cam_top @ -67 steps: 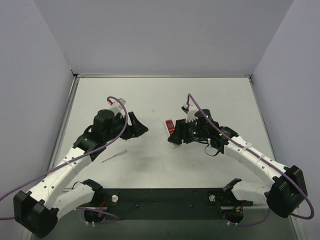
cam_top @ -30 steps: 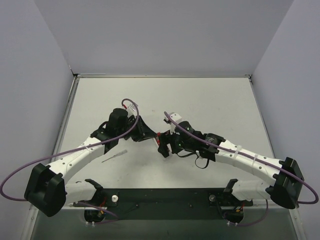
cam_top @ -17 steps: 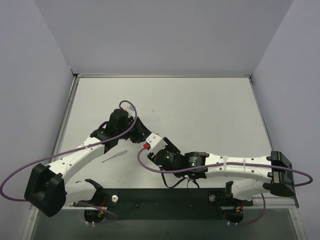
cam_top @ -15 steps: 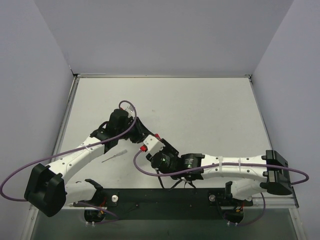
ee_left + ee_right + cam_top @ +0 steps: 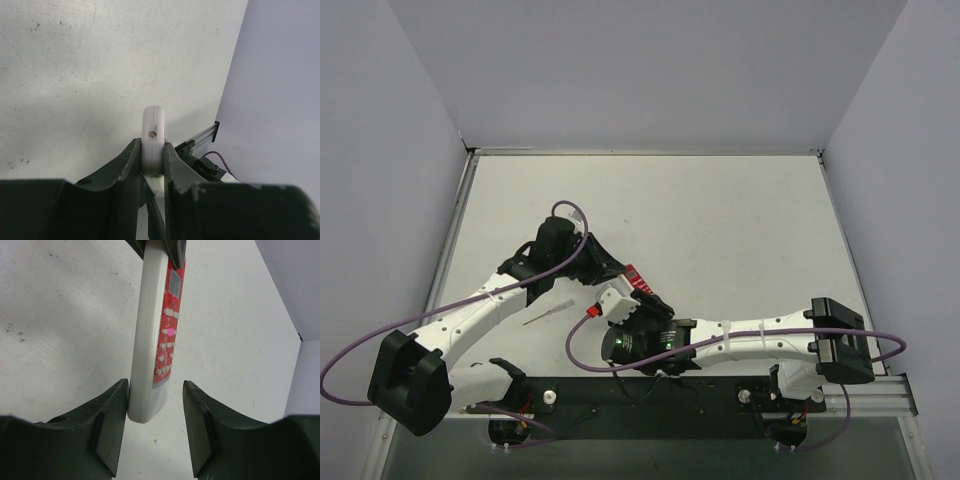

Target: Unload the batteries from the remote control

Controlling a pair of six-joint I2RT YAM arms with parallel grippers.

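Gripping the remote control (image 5: 152, 350) endwise in our left gripper (image 5: 151, 150), we point its long axis into our partly open right gripper (image 5: 155, 395).

White remote (image 5: 150, 340), red button face, edge-on, midair

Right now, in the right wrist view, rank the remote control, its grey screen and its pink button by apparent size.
1. remote control, spanning most of the frame's height
2. grey screen
3. pink button, smallest, though nearer the camera than the screen
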